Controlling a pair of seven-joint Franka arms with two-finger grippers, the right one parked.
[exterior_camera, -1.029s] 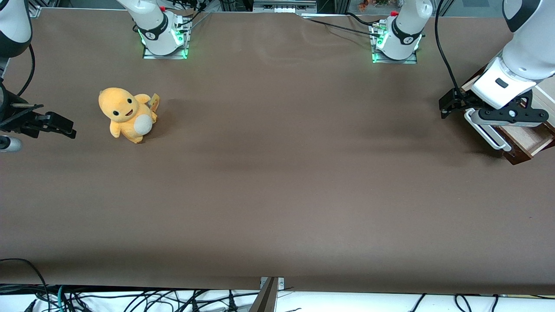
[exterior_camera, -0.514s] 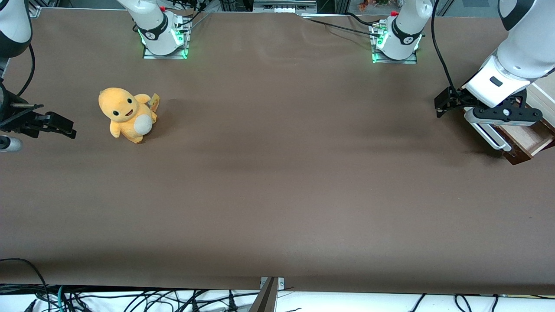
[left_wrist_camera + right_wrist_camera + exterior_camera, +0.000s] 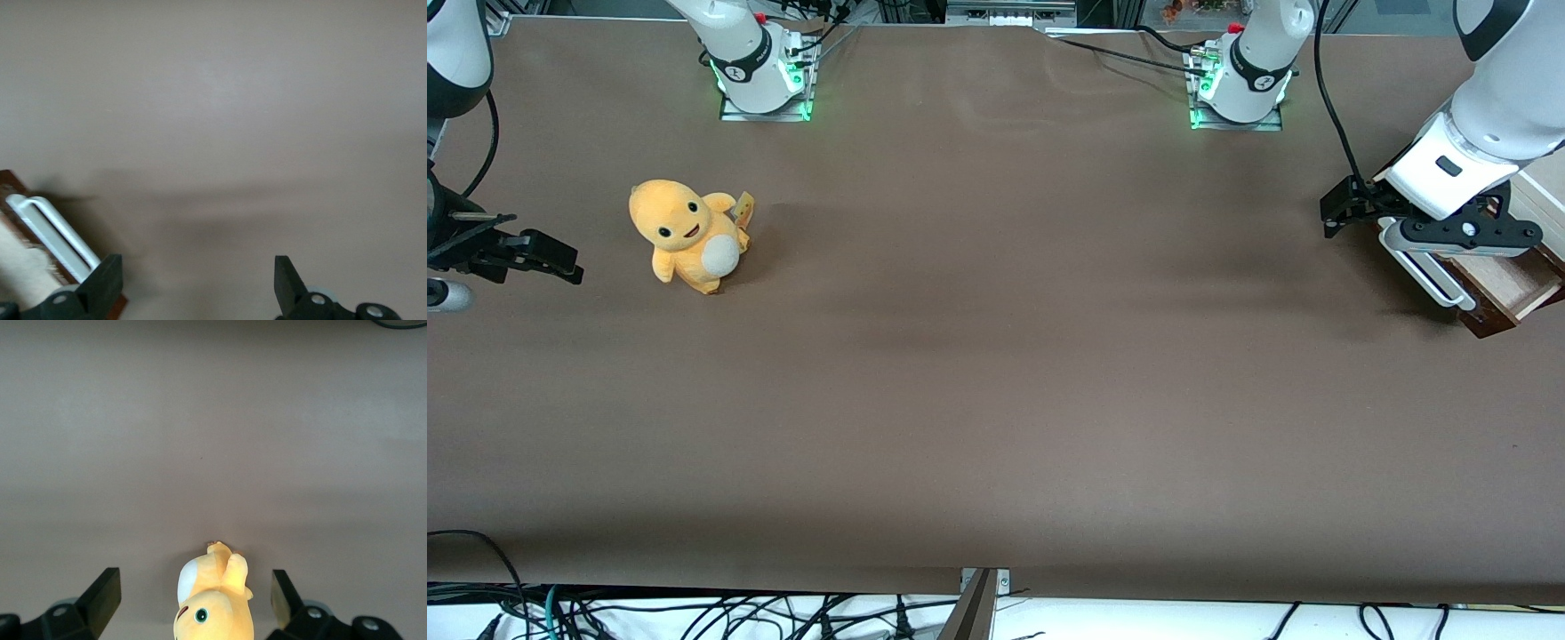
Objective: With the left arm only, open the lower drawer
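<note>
Just beside the lower drawer point(image 3: 1507, 289), wrist view shows jaws point(image 3: 193, 287) parted.

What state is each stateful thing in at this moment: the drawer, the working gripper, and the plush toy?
lower drawer: pulled partly out, tan floor showing, bar handle free.
left arm's gripper: fingers open, holding nothing, above the table just off the handle.
plush toy: upright on the table toward the parked arm's end, untouched.
</note>
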